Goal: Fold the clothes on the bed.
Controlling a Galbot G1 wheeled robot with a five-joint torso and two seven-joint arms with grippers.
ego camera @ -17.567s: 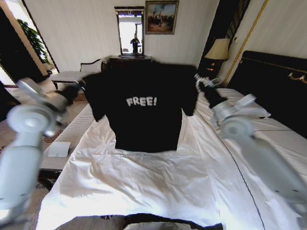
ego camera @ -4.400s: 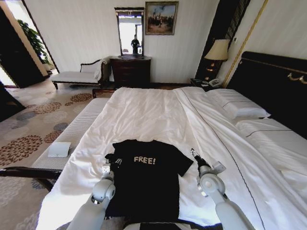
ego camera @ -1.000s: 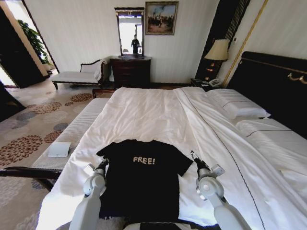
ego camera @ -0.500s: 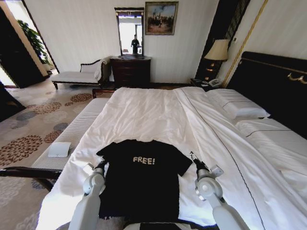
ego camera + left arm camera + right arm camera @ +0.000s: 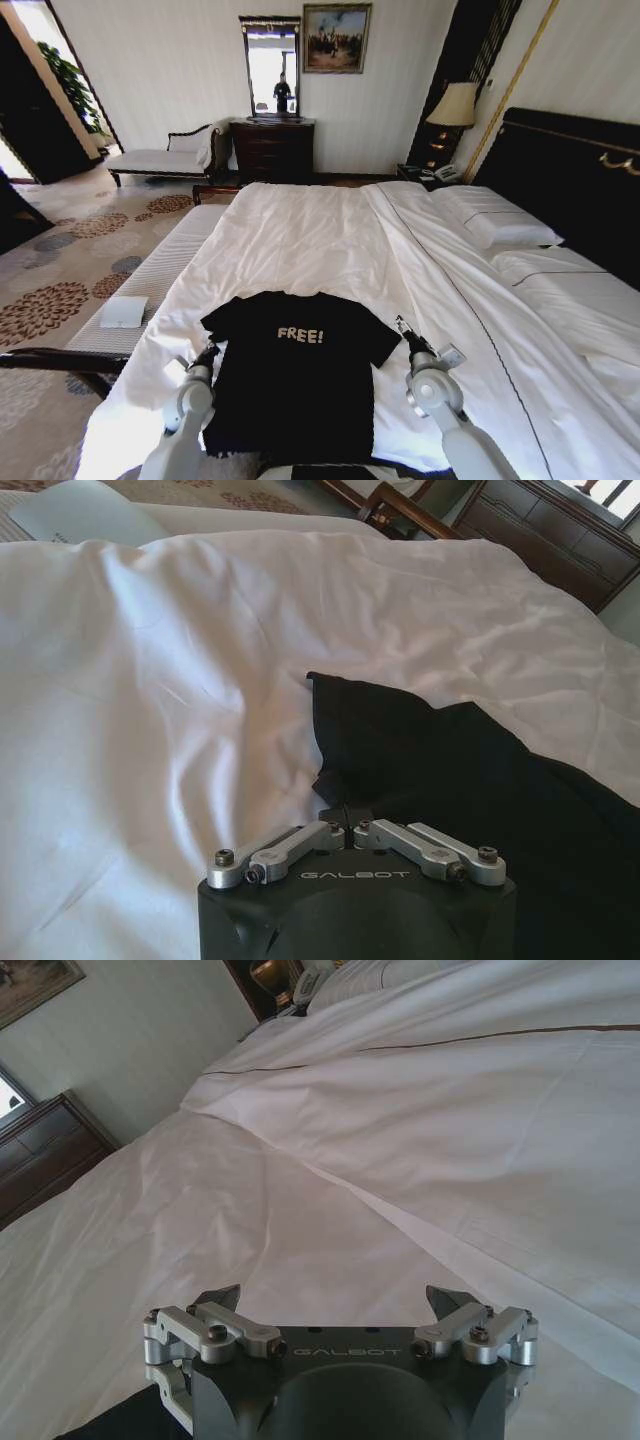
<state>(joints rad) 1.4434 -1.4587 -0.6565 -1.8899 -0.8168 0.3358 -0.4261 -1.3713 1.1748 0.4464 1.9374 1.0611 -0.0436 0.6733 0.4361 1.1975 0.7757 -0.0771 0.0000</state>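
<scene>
Bed [image 5: 330, 240] with its white duvet spans the scene, headboard at right. Near its near edge lies the black T-shirt [image 5: 295, 375], spread flat, lettering facing up. At the shirt's left sleeve sits the left gripper [image 5: 208, 352], fingers drawn together on the sleeve's edge. Just beside the right sleeve, over bare duvet, the right gripper [image 5: 403, 328] hovers with fingers spread.
</scene>
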